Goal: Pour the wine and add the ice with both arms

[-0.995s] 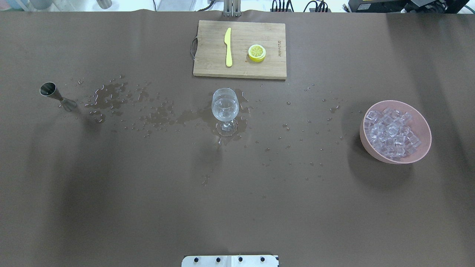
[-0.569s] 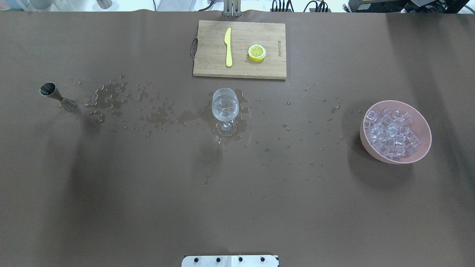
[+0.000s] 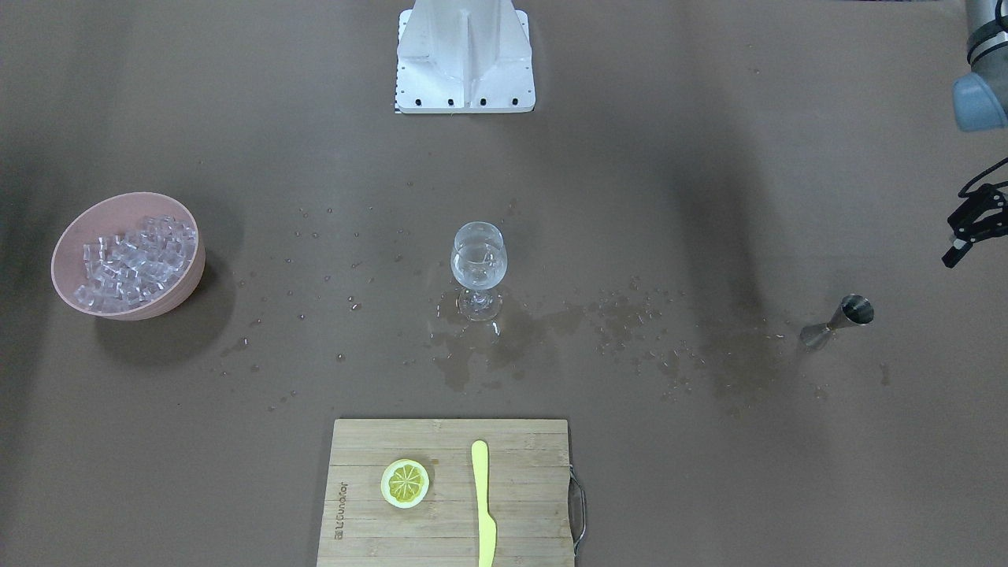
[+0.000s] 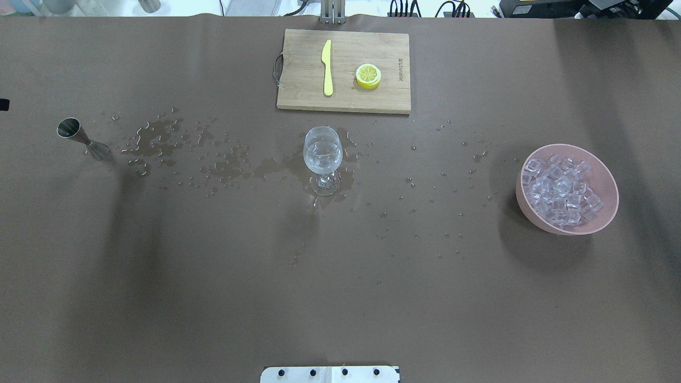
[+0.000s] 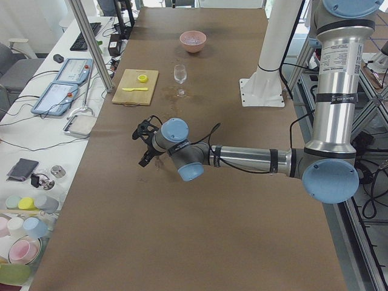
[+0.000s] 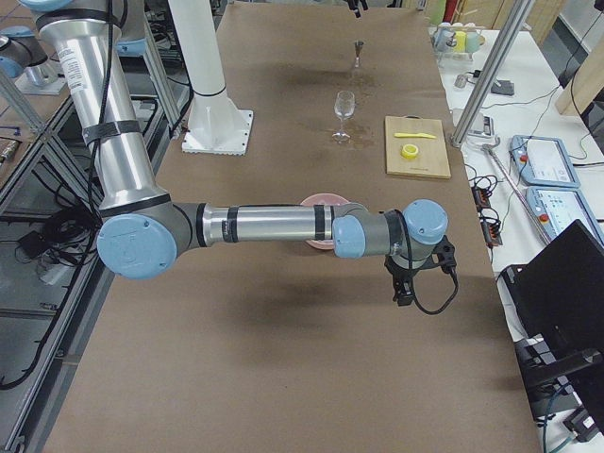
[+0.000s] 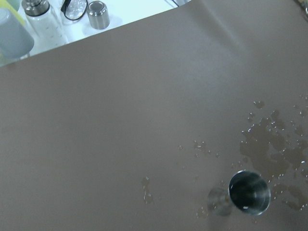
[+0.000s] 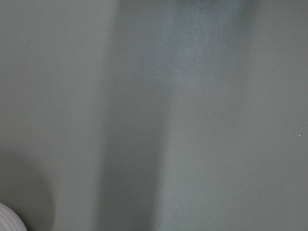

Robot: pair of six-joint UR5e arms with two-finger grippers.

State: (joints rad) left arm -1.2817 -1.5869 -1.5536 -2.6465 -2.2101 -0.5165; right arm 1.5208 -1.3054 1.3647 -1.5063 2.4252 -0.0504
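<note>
Colourless wine [image 3: 478, 272] fills the lower bowl of the upright wine glass [image 3: 479, 233] at the middle of the table [image 4: 213, 292]. The ice [image 4: 561, 190], many small glassy cubes, is heaped in the pink bowl [image 4: 524, 205] toward the robot's right. The left arm [image 5: 242, 159] and right arm [image 6: 264, 225] reach out level over opposite table ends.

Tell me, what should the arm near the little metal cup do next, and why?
Probably move the left end effector across and down to the jigger. It hangs off to one side, apart from it and holding nothing, while the jigger stands upright and ungrasped on the splashed table.
</note>
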